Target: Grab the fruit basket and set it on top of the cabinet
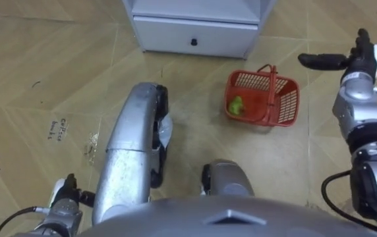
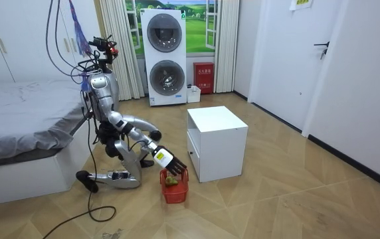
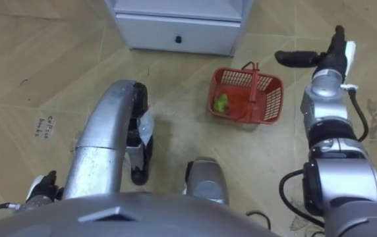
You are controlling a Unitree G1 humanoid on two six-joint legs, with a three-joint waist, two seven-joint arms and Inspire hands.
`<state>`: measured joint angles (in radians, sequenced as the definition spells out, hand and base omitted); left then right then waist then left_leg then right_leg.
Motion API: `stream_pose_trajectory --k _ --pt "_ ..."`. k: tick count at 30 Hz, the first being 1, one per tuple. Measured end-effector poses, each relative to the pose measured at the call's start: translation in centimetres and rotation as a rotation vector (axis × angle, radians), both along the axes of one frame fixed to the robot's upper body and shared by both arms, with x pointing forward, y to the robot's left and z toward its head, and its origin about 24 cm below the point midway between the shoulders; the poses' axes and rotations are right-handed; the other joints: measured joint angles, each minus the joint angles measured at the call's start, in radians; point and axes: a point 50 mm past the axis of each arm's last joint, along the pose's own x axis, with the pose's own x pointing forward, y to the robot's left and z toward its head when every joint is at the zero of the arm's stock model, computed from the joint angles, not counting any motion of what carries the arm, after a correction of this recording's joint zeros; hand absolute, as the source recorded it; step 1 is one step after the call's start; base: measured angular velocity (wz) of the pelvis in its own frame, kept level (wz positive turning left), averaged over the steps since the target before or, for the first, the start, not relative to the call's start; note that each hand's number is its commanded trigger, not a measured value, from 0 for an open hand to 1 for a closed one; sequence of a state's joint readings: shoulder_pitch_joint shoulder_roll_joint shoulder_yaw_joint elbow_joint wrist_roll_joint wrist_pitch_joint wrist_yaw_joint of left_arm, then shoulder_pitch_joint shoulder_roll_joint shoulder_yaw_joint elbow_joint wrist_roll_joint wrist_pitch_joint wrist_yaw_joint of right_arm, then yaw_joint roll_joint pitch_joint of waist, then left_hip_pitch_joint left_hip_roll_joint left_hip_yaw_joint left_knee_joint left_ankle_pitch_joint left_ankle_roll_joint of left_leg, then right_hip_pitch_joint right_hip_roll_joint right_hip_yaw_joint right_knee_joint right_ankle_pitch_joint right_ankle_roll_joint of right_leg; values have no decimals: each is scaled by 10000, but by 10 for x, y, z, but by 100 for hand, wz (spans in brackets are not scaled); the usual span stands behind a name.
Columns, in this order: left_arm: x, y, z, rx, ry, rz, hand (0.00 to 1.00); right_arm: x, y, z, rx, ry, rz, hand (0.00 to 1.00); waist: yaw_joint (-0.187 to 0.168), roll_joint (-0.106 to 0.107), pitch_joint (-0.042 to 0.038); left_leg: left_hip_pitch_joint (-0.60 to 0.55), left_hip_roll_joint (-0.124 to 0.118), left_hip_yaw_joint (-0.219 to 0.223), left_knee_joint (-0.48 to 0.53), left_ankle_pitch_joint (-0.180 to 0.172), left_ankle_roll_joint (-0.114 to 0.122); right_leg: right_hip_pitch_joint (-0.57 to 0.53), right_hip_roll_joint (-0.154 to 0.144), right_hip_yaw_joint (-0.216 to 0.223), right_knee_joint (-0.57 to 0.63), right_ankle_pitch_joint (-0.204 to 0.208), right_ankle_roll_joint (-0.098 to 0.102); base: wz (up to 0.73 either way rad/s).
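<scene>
**Red basket on the floor, right robot hand spread open**

The fruit basket (image 1: 287, 105), red plastic lattice with an upright hoop handle (image 1: 271, 82), sits on the wood-patterned floor (image 1: 43, 79) at centre right, below a smooth white cabinet (image 1: 195, 26). A green fruit (image 1: 236, 105) lies inside. The right robot hand (image 1: 337, 61) reaches across the upper right, dark fingers straight, grasping nothing. The left robot hand (image 1: 66, 191) is at lower left; it is open and empty.

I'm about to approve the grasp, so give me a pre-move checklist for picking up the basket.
1. Red basket upright on floor: ok.
2. Handle raised, nothing across it: ok.
3. Right hand with fingers straight, ready to close: ok.
4. Right hand at the handle: not ok, it is off to the basket's right.
5. Green fruit inside basket: ok.
6. Left hand clear of the basket: ok, low at the left.
</scene>
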<state>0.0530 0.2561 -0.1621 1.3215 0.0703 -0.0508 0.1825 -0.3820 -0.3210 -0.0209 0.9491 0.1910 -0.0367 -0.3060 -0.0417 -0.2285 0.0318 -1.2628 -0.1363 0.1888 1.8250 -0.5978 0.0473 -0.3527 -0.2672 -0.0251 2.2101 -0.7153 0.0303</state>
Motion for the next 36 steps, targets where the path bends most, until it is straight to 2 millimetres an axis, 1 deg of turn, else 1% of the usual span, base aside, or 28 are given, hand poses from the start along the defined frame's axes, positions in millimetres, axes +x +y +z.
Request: stream_pose_trajectory --k 3,5,7,10,11,13,14,16,19,21,24,25,27,29,32,33,34,36 --pt "1 -2 0 -36 56 -214 0 3 1 4 -13 -181 78 0 183 88 64 -166 4 -2 21 -1 1 -159 8 -14 100 1 1 5" --pt "0 -2 -1 -24 78 -261 0 4 3 6 -22 -290 154 0 338 222 162 -198 1 4 42 1 30 -165 -9 -35 126 1 0 0" --pt "1 -4 -1 -24 116 -489 0 5 2 7 -48 -374 161 0 467 341 211 -240 -3 29 41 17 64 -199 -38 -44 143 2 -1 0" --pt "1 -5 -1 -39 154 -676 0 5 4 7 -181 -286 365 0 692 456 184 -449 16 68 -6 61 57 -460 -73 -24 188 5 -5 3" --pt "1 -6 -1 -42 182 -744 0 6 5 6 -218 -257 439 0 716 485 181 -504 15 68 -14 74 49 -506 -72 -26 189 5 -4 7" --pt "0 -7 -2 -55 292 -941 0 5 8 4 -285 -137 618 0 783 591 201 -635 32 106 -46 90 45 -660 -84 -24 187 5 -4 7" --pt "-1 -7 -2 -55 352 -1012 0 6 10 3 -333 -91 732 0 792 635 195 -732 37 136 -69 113 40 -773 -109 -11 196 5 -3 5" --pt "-3 -7 -2 -57 415 -1011 0 5 12 1 -289 51 867 0 808 652 194 -839 56 161 -85 116 35 -914 -116 37 201 5 -3 0" --pt "-6 -8 -3 -264 597 -1076 0 0 9 -7 97 284 701 0 851 662 201 -894 61 236 -123 117 35 -1007 -178 69 170 10 12 1" --pt "-8 -10 -4 -379 757 -1256 0 -4 9 -11 206 511 643 0 869 708 229 -898 61 263 -147 117 36 -1024 -205 69 171 12 15 2" --pt "-10 -11 -5 -469 937 -1280 0 -6 9 -15 353 670 646 0 918 810 227 -962 69 292 -178 124 26 -1131 -222 97 201 13 17 0" --pt "-10 -11 -5 -470 939 -1274 0 -7 8 -15 338 713 618 0 991 849 216 -1012 73 296 -185 129 20 -1195 -225 107 206 13 17 0" --pt "-11 -11 -5 -499 947 -1233 0 -9 5 -17 421 799 489 0 1112 928 219 -1033 78 295 -185 129 20 -1222 -227 100 190 17 25 0" --pt "-13 -12 -5 -546 950 -1063 0 -14 1 -22 607 1053 305 0 1236 1024 211 -1029 77 295 -186 129 20 -1214 -231 84 167 23 39 0" --pt "-19 -13 -6 -624 1011 -974 0 -27 -3 -33 830 1568 45 0 1323 1251 234 -1075 74 298 -195 144 -9 -1252 -230 85 203 23 40 0" --pt "-20 -14 -6 -643 1003 -943 0 -28 -3 -35 868 1610 1 0 1316 1279 229 -1089 74 302 -195 146 -12 -1271 -230 95 212 23 40 0" --pt "-20 -14 -6 -670 1005 -939 0 -32 -4 -38 981 1724 -150 0 1315 1329 201 -1139 74 311 -195 148 -15 -1322 -231 103 224 23 40 0" --pt "-18 -16 -6 -734 929 -879 0 -36 -6 -41 1194 1842 -411 0 1311 1367 181 -1232 76 315 -195 166 -3 -1412 -231 101 235 23 40 0"
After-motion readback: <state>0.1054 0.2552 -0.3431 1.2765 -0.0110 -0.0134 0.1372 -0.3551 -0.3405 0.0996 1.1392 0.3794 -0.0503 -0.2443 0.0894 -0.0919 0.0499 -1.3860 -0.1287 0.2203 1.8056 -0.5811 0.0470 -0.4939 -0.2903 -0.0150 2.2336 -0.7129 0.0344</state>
